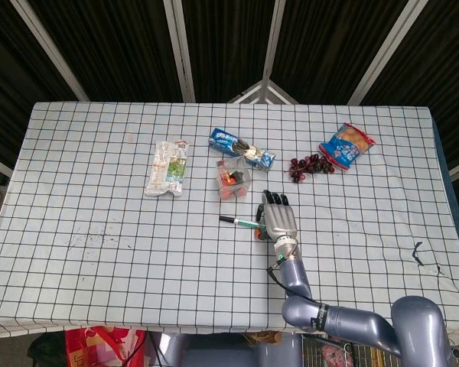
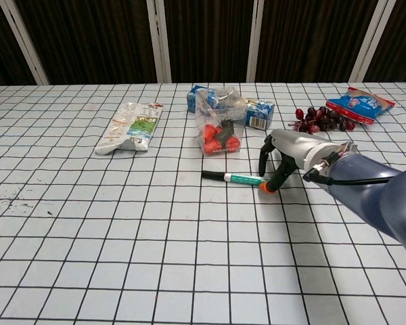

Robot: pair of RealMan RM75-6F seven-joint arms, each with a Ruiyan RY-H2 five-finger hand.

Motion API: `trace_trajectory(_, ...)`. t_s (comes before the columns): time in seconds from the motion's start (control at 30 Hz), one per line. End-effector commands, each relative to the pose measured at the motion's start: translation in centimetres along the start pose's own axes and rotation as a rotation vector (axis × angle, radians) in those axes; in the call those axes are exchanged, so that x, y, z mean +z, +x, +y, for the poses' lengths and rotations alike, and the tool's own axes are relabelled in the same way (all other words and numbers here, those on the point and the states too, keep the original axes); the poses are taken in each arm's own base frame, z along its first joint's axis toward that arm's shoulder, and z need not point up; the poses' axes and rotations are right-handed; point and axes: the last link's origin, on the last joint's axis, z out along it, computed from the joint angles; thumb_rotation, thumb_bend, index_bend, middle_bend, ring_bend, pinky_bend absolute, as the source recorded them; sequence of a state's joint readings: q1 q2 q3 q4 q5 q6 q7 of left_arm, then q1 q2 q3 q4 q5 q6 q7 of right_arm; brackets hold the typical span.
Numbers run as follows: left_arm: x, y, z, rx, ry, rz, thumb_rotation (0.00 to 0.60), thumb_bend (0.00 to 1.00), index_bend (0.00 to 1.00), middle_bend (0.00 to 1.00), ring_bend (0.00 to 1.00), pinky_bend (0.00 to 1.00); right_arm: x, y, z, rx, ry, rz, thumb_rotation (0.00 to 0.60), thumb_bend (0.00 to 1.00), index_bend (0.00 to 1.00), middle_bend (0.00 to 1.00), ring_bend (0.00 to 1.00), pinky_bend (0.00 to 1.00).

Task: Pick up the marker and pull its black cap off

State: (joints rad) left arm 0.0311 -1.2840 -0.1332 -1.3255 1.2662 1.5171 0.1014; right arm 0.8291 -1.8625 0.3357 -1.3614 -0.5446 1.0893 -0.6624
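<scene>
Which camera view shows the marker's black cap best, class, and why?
The chest view: the marker lies side-on, its black cap plainly visible at the end away from the right hand. In the head view the marker is a thin sliver and the cap is barely distinguishable.

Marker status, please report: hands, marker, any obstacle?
Right hand over the marker's orange end, fingers curled down around it; grip unconfirmed. Left hand not in view. Marker flat on the table, black cap on. Clear box close behind.
</scene>
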Motion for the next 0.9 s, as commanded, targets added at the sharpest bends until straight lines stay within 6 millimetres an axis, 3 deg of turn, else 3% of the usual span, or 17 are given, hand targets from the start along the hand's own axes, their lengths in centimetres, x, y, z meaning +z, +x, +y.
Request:
trace_trajectory(0.03,-0.02,-0.02,-0.05,-0.002,0.002,0.0,0.6,0.5,0.05,0.0,0.0,0.01,0.02,-0.03,-0.03,0.002,0.0,-0.001,0.6,0.33,0.52,0.07,0.05,0.0)
trace_trajectory(0.27,-0.07,-0.01,-0.29,-0.004,0.007,0.002,0.6,0.5,0.05,0.0,0.0,0.01,0.18,-0.2,-0.05,0.001,-0.003,-0.006,0.6,0.33,0.53,0.07,0.05,0.0)
trace_trajectory(0.6,-0.03,-0.15,-0.36,-0.002,0.01,0.0,0.6,0.5,0.05,0.0,0.0,0.01,0.23,-0.1,-0.3,0.007,0.004,0.007,0.6,0.33,0.64,0.07,0.05,0.0)
trace_trajectory(0.9,-0.09,-0.22,-0.55,0.003,0.014,-0.002,0.6,0.5,0.05,0.0,0.0,0.01,0.42,-0.44,-0.01,0.007,-0.005,-0.008,0.6,0.33,0.64,0.07,0.05,0.0)
